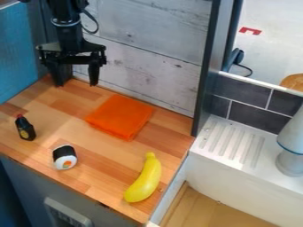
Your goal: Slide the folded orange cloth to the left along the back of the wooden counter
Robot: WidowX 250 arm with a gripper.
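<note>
The black two-finger metal tool (75,80) hangs at the far left, over the back of the counter (89,177), its two fingers set wide apart with nothing between them. The counter is wooden, a patchwork of light and reddish-brown strips with a smooth surface. Nearest to the tool, to its right, a folded bright orange cloth (121,117) lies flat as a rough square with soft edges. Near the left edge stands a small black bottle (25,129) with a red cap and a pale patterned label. To its right and nearer sits a squat rounded sushi roll (64,157), white with a black band and an orange and green centre on its end. At the near right lies a smooth, curved yellow banana (144,179), its stem end pointing far, close to the counter's right edge.

Behind the counter rises a whitewashed plank wall (148,40), with a blue panel (17,48) at the left. A dark upright post (205,75) stands at the far right corner, between the counter and a white ridged drainboard (231,139) beside dark grey tiles (251,108).
</note>
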